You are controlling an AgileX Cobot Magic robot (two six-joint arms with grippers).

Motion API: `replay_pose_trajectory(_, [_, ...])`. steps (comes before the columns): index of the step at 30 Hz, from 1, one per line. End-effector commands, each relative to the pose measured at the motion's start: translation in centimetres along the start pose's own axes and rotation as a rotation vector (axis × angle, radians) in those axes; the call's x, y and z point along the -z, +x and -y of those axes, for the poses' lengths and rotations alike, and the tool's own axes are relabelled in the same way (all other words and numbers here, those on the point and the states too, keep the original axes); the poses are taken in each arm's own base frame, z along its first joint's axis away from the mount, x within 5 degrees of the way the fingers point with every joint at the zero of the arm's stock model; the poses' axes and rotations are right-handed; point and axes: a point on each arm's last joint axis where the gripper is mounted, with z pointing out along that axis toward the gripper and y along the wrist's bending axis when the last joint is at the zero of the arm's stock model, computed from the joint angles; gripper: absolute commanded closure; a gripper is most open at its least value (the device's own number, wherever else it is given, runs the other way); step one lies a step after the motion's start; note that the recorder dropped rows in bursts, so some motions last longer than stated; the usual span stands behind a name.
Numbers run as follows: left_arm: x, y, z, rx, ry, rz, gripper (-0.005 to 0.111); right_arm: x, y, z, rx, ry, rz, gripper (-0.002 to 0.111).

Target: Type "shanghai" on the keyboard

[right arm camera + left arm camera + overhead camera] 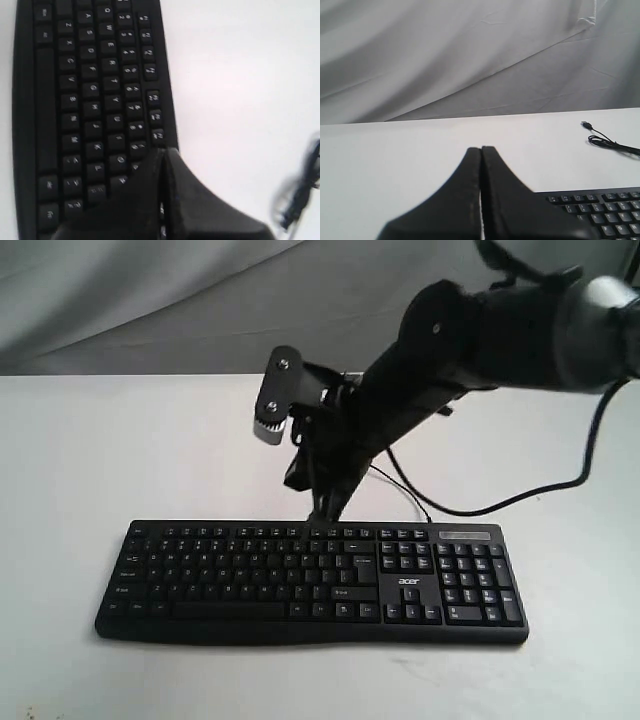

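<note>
The wide black keyboard (310,580) with white-lettered keys lies near the table's front edge, and its thin black cable (480,508) curls away behind it. My right gripper (322,514) reaches in from the upper right. It is shut and empty, with its tip well above the keyboard's back edge at the function-key row. In the right wrist view the shut right gripper (164,151) sits over the far rim of the keyboard (90,100). My left gripper (481,149) is shut with nothing in it, hovering over bare table beside a corner of the keyboard (600,210). It is out of sight in the exterior view.
The white table (90,460) extends on all sides of the keyboard, with a grey cloth backdrop (150,300) behind it. The cable's plug end (585,124) lies loose on the table. The right arm's bulk (480,330) hangs over the back right.
</note>
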Motion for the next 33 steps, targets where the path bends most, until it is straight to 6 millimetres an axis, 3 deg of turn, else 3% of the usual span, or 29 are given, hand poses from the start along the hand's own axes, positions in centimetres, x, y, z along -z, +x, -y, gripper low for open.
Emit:
replay_pose_trajectory(1, [0.0,0.0,0.0,0.002,0.007,0.007,0.107,3.4,-0.4,0.3,0.079,0.074,-0.010,0.108])
replay_pose_trajectory(12, [0.0,0.0,0.0,0.002,0.007,0.007,0.107,4.3,-0.9,0.5,0.070,0.108,0.017,0.108])
replay_pose_trajectory(17, [0.0,0.0,0.0,0.002,0.007,0.007,0.107,5.6,-1.7,1.2,-0.446,0.196,0.136,0.108])
replay_pose_trajectory(19, [0.0,0.0,0.0,0.002,0.007,0.007,0.107,5.9,-1.7,1.9,-0.573,0.271,0.168,0.108])
replay_pose_trajectory(23, [0.0,0.0,0.0,0.002,0.007,0.007,0.107,7.9,-1.5,2.5,-0.749,0.390,0.188,0.108])
replay_pose_trajectory(29, [0.0,0.0,0.0,0.002,0.007,0.007,0.107,12.5,-1.8,1.9,-0.664,0.518,0.256,0.108])
replay_pose_trajectory(33, [0.0,0.0,0.0,0.002,0.007,0.007,0.107,14.9,-0.3,1.8,-0.691,0.570,0.293,0.108])
